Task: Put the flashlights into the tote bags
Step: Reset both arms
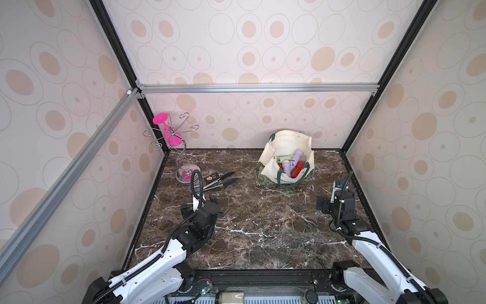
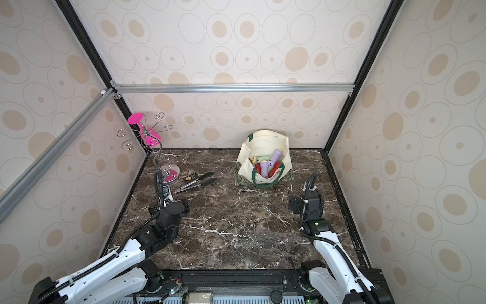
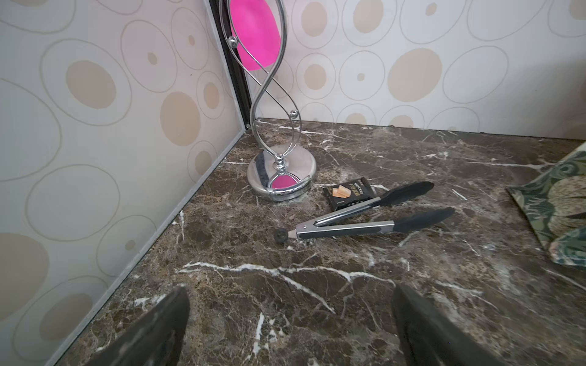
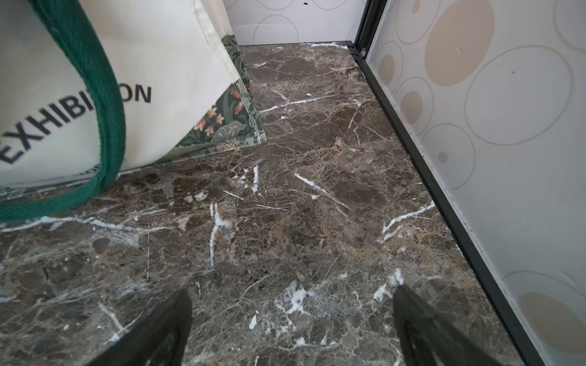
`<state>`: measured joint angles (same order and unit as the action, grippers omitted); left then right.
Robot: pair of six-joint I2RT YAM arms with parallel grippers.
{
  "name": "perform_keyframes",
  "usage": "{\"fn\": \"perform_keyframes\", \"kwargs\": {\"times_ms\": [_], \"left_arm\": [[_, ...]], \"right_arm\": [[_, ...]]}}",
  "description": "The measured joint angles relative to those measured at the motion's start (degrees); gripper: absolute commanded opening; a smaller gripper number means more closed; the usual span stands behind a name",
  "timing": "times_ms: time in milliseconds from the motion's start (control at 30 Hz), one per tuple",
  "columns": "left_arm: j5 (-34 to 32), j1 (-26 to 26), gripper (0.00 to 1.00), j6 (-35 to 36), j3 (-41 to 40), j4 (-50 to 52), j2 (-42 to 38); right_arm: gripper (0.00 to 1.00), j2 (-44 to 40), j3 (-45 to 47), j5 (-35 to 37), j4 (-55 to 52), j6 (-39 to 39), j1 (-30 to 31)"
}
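Note:
The cream tote bag with dark green handles stands open at the back of the marble table. Several flashlights lie inside it, among them a lilac one, a red one and a pale green one. No flashlight shows on the table. My left gripper is open and empty at the left, near the tongs. My right gripper is open and empty, in front of the bag's right corner.
Black-handled metal tongs and a small black packet lie left of centre. A chrome wire stand holding a pink glass stands in the back left corner. Walls close three sides.

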<state>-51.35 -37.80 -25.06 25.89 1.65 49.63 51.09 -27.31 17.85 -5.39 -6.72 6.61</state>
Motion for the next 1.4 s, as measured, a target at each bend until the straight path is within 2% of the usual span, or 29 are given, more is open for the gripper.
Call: {"fn": "perform_keyframes", "kwargs": {"times_ms": [200, 300, 600, 867, 1100, 1400], "left_arm": [[0.4, 1.0, 1.00, 5.5, -9.6, -13.1, -0.3], [1.4, 2.1, 1.00, 7.7, -11.6, -16.9, -0.2], [4.2, 5.4, 1.00, 13.2, -11.4, -27.5, 7.2], [9.4, 10.3, 1.00, 17.0, -11.4, -38.0, 12.3], [14.2, 14.0, 1.00, 18.9, -9.7, -47.2, 20.3], [19.4, 16.3, 1.00, 21.3, -5.9, -57.0, 29.3]], "right_arm": [[1.00, -1.7, 4.2, -0.2, 2.4, 1.9, -0.6], [1.00, -2.1, 6.2, -0.3, 4.1, 2.1, -1.1], [1.00, 4.8, 8.4, -0.1, 12.4, 2.1, -1.5], [1.00, 10.3, 8.7, -1.2, 21.6, 2.9, -1.5], [1.00, 20.5, 8.1, -1.9, 32.2, 3.6, -1.9], [1.00, 31.9, 3.5, -5.1, 42.8, 4.6, -2.8]]}}
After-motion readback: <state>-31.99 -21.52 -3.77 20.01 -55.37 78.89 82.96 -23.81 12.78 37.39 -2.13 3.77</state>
